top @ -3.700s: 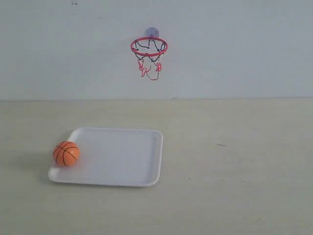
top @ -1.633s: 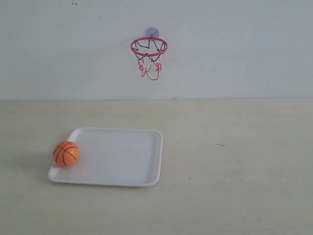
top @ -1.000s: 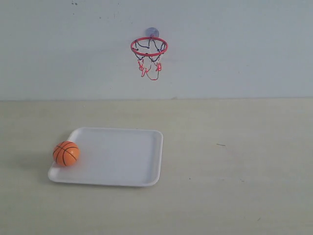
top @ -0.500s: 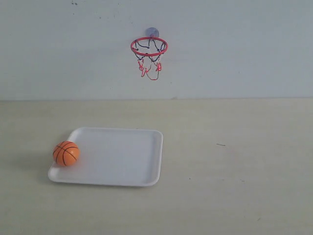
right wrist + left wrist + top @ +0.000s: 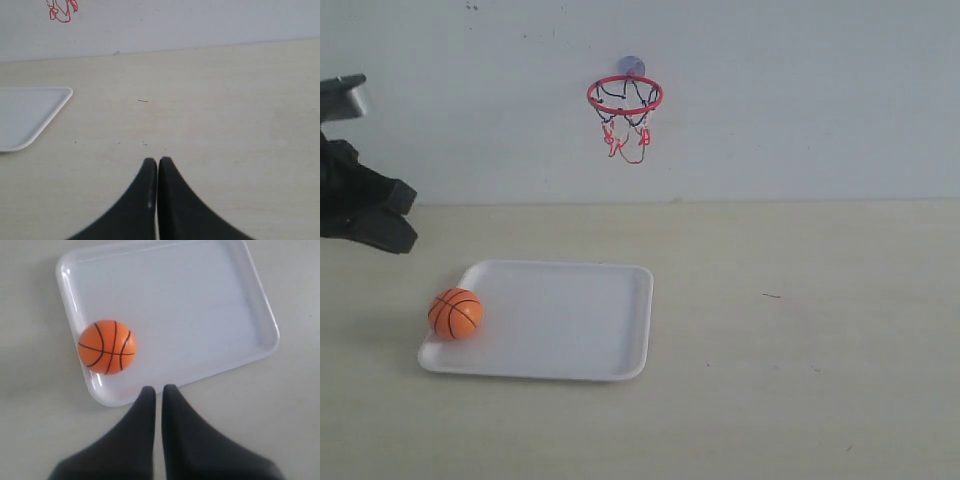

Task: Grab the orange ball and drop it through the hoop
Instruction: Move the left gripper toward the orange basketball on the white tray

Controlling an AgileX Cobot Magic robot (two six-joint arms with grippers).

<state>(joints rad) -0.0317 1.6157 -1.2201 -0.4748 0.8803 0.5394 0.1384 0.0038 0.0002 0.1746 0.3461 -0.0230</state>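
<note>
The orange ball (image 5: 455,313) (image 5: 107,347) rests in the near left corner of a white tray (image 5: 580,330) (image 5: 200,300). The hoop (image 5: 625,97), with its red ring, net and bluish suction cup, hangs on the back wall; its net's red strings (image 5: 61,11) show in the right wrist view. My left gripper (image 5: 398,235) (image 5: 158,389) hangs shut and empty above the table, left of the tray, apart from the ball. My right gripper (image 5: 158,161) is shut on nothing over bare table, outside the exterior view.
A pale wooden table (image 5: 800,330) runs back to a light wall (image 5: 800,100). A tray corner (image 5: 30,115) shows in the right wrist view. Small dark marks (image 5: 772,295) dot the table to the right.
My left arm has come into the exterior view from the left edge, above and left of the tray. The ball, tray and hoop have not moved.
</note>
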